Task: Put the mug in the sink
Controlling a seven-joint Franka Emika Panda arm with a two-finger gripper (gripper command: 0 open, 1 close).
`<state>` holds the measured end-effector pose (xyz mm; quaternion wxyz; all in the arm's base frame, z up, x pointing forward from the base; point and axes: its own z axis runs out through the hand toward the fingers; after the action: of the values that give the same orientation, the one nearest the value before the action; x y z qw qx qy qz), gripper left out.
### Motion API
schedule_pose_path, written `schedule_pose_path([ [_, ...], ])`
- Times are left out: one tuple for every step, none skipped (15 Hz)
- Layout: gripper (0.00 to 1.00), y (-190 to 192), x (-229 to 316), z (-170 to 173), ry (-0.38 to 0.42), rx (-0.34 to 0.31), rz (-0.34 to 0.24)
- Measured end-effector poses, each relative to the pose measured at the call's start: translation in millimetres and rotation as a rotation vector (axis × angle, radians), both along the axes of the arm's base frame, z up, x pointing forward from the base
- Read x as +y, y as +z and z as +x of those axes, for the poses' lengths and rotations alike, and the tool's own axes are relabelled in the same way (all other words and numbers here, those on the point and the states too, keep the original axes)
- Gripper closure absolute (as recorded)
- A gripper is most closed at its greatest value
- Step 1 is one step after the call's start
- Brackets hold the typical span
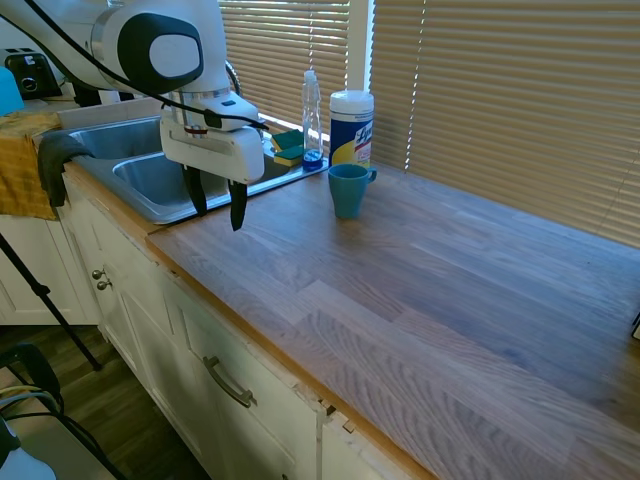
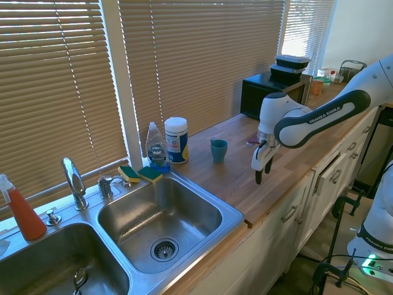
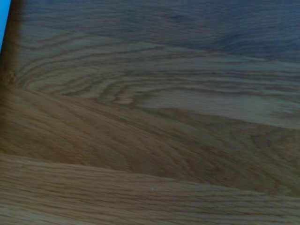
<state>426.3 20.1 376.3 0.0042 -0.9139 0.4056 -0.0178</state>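
Observation:
The teal-blue mug (image 1: pixel 348 190) (image 2: pixel 218 150) stands upright on the wooden countertop, handle toward the blinds, just in front of the white wipes canister. The stainless steel sink (image 1: pixel 140 185) (image 2: pixel 228 216) has two basins, and the mug sits a short way beyond its edge. My gripper (image 1: pixel 217 220) (image 2: pixel 263 173) hangs open over the counter's front edge, fingers pointing down with nothing between them. It is well apart from the mug, on the cabinet side. The wrist view shows only wood grain, with a blue sliver (image 3: pixel 3 23) at one edge.
A white-and-yellow wipes canister (image 1: pixel 351 125) (image 2: pixel 176 139), a dish soap bottle (image 1: pixel 312 115) (image 2: pixel 156 147) and sponges (image 1: pixel 288 148) (image 2: pixel 140 174) stand behind the sink by the blinds. The faucet (image 2: pixel 73 181) rises between the basins. A microwave (image 2: pixel 273 92) sits further along the counter.

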Motion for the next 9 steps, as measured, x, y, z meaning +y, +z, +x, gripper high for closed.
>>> schedule_pose_path([
  [0.0,-0.5,0.0,0.0,0.0,0.001,0.0],
  [0.0,-0.7,0.0,0.1,0.0,0.002,0.0],
  [0.0,-0.3,0.0,0.4,0.0,0.0,0.0],
  [0.0,1.4,0.1,1.5,0.0,-0.006,0.0],
  [0.0,5.3,0.0,4.2,-0.002,-0.019,0.001],
  [0.0,11.6,-0.4,8.3,-0.004,-0.036,0.002],
  [0.0,20.2,-1.2,13.6,-0.01,-0.056,0.005],
  [0.0,30.6,-3.0,20.5,-0.021,-0.08,0.009],
  [0.0,39.6,-5.3,27.9,-0.033,-0.102,0.013],
])
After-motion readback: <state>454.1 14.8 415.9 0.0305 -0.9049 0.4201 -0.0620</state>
